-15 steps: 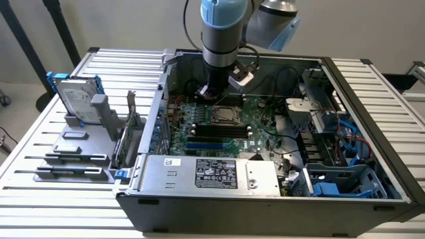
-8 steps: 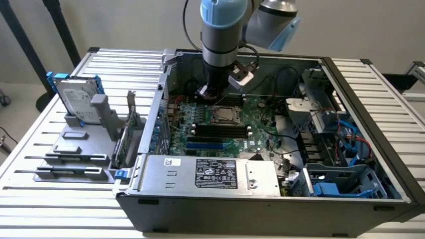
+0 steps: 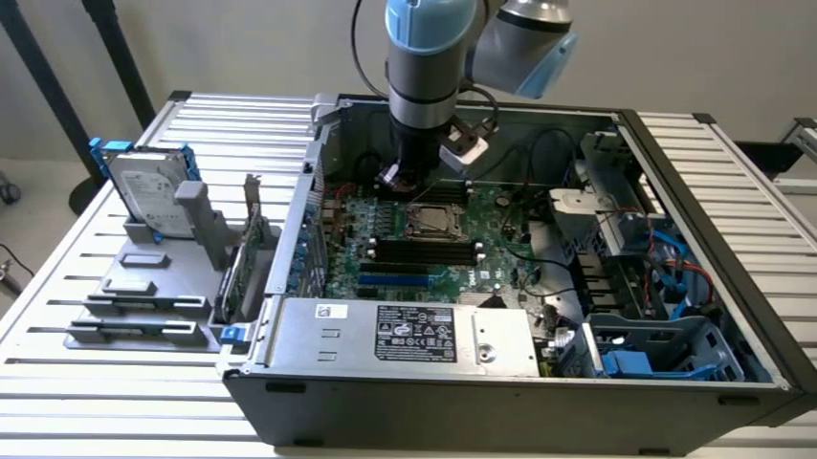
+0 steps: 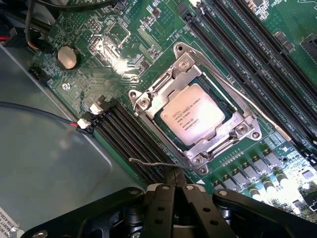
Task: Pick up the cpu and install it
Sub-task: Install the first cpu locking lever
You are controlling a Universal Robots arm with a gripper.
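Note:
The cpu (image 3: 426, 222) (image 4: 194, 114), a small square chip with a silver-grey top, lies flat inside the metal socket frame (image 4: 241, 130) on the green motherboard (image 3: 492, 206) of the open computer case. My gripper (image 3: 406, 184) (image 4: 173, 173) hangs just above the board beside the socket, at the far side of the cpu in the exterior view. Its black fingers (image 4: 163, 198) are pressed together with nothing between them. Their tips sit right by the socket's thin wire lever (image 4: 148, 161); I cannot tell whether they touch it.
Black memory slots (image 4: 133, 134) run beside the socket. A grey power supply (image 3: 408, 335) fills the case's near side, and drive cages with blue cables (image 3: 651, 258) stand at the exterior view's right. A hard drive with a blue bracket (image 3: 147, 191) stands in a grey holder outside the case.

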